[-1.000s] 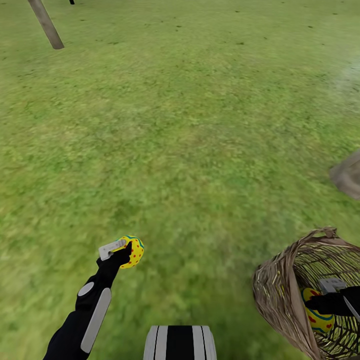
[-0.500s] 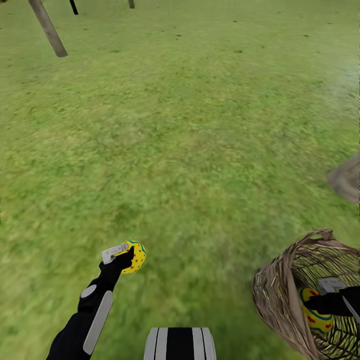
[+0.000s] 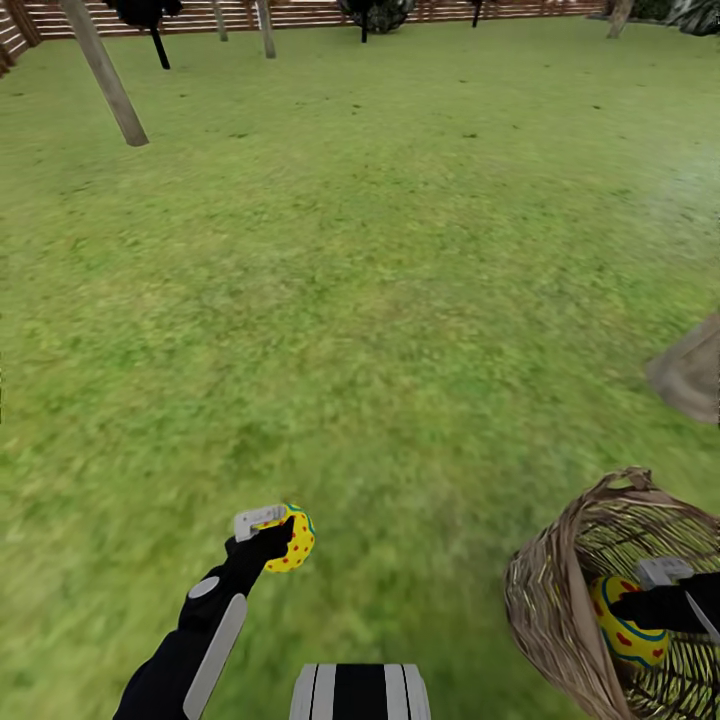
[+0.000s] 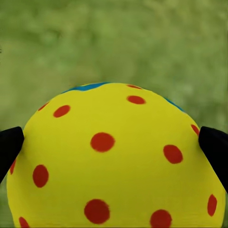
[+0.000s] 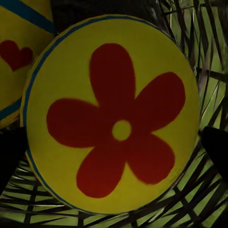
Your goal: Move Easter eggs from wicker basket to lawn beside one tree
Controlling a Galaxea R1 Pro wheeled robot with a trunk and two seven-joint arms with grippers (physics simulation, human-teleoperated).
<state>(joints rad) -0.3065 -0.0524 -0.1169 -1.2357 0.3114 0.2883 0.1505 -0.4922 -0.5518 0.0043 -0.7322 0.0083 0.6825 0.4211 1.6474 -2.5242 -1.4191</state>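
Easter eggs, two in the grippers and a third beside them in the wicker basket [image 3: 560,600]. The left gripper [image 3: 272,533] is clenched on a red-dotted egg [image 3: 293,538], carried above the lawn [image 3: 380,300]; the left wrist view confirms the egg [image 4: 114,161] seated between both fingers. The right gripper [image 3: 655,590] reaches inside the basket, where the flower-marked egg [image 5: 111,114] sits between its finger pads [image 5: 214,145]; whether they press on it cannot be told. Beside it lies an egg with a red heart [image 5: 19,52].

Change over the last second: the whole head view has tilted upward, bringing the slatted fence [image 3: 330,12] and further trunks into sight; this is camera motion, not object motion. The grey-brown tree trunk [image 3: 105,75] stands well apart, far left. Judged meaning: the robot is surveying for a tree, with one egg out and two still in the basket.

No brand, label or writing is legible; the eggs carry painted motifs alone.
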